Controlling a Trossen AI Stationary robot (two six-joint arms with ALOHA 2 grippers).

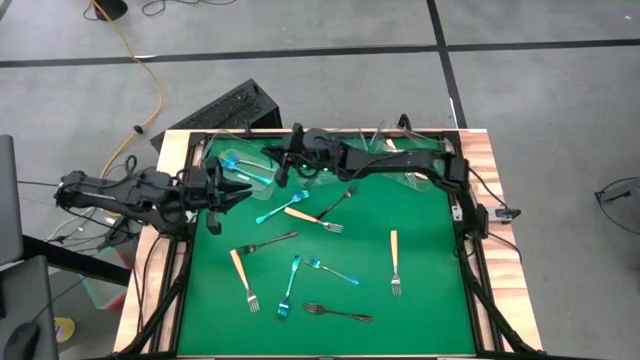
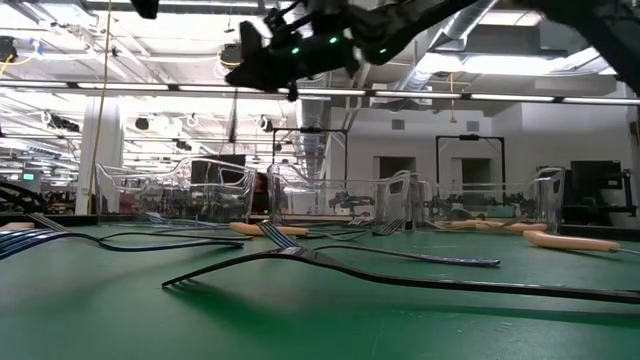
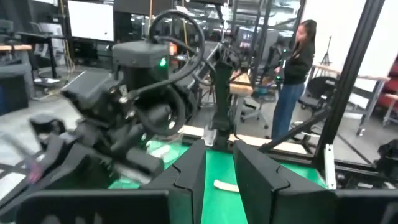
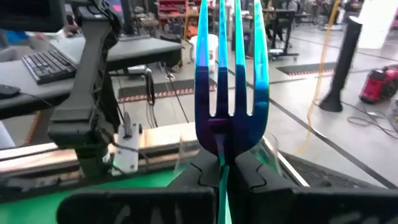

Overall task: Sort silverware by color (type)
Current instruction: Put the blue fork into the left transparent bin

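- Your left claw (image 1: 232, 186) waits at the worktop's (image 1: 420, 320) left edge, near the far-left corner; its wrist view shows the fingers (image 3: 186, 177) standing apart, holding nothing.
- Just right of it, your right claw (image 1: 281, 178) is raised over the clear tubs (image 1: 240, 155) at the far-left side, pinched shut on a blue-teal fork (image 4: 231, 68).
- That fork's long axis runs upright across the fingers, tines up and the handle passing down between the pads, so it lies crosswise to where the claw points.
- You look to be mid-delivery. The next move, as I judge it, calls for lining the tines up over the tub that takes the blue ones, then releasing; which tub that is I cannot tell.
- Further right, unsorted forks (image 1: 330, 312) lie flat on the green mat, pointing in mixed directions, among them a cream-handled fork (image 1: 394, 262) lying near-to-far, tines toward the near edge.
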